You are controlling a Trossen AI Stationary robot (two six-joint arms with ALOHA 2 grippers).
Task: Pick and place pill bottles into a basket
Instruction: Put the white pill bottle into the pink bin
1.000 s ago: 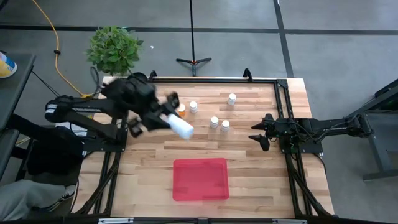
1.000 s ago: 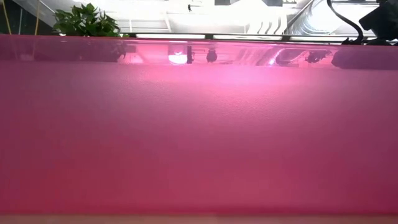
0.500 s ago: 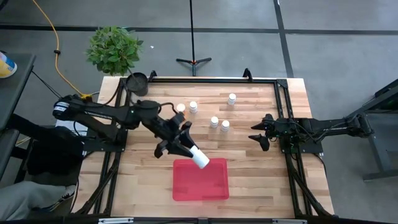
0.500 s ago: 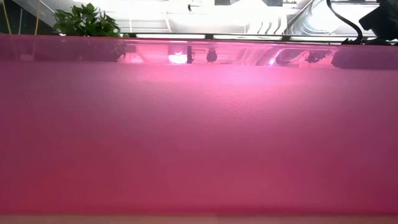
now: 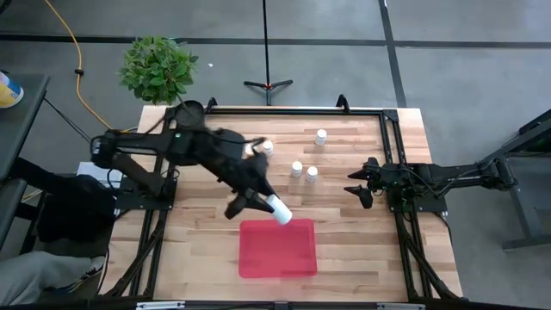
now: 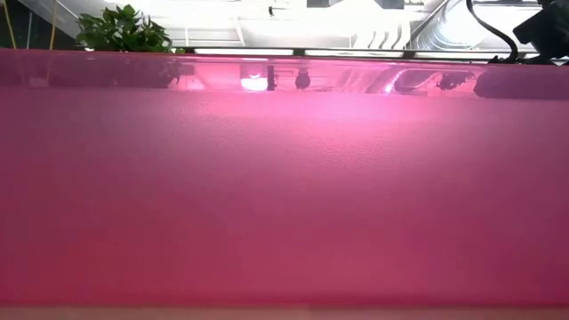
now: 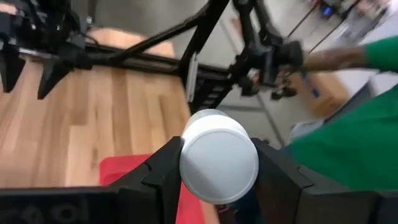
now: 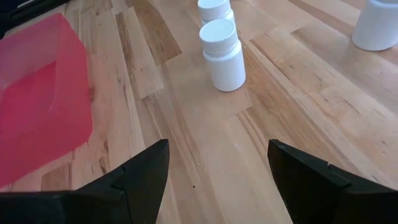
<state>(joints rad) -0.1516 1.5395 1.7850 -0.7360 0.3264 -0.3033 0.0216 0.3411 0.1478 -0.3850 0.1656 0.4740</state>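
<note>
My left gripper (image 5: 267, 205) is shut on a white pill bottle (image 5: 280, 212), held in the air just over the far edge of the red basket (image 5: 277, 250). In the left wrist view the bottle (image 7: 217, 155) shows a round white end between my two dark fingers. Several more white pill bottles (image 5: 296, 169) (image 5: 312, 174) (image 5: 321, 136) stand upright on the wood beyond the basket. My right gripper (image 5: 362, 191) waits open at the table's right, its fingers apart over bare wood (image 8: 217, 174), touching nothing. My left gripper pinches the bottle's round side wall (image 7: 186, 163) between its two fingers (image 7: 163, 171), one on each side. The fingers slant down toward the near right. The bottle sticks out past the fingertips, tilted, lifted clear of table and basket.
The low view is filled by the basket's red wall (image 6: 284, 178). A potted plant (image 5: 157, 69) and a small dark pot (image 5: 189, 112) sit at the far left corner. A person's green sleeve (image 7: 354, 124) shows beyond the table's near side. Bare wood lies around the basket.
My left gripper has carried the white bottle from the far left part of the table toward the near edge and the right, up to the basket's far edge, tipping over as it went. It has stayed shut on the bottle. The standing bottles have not moved.
</note>
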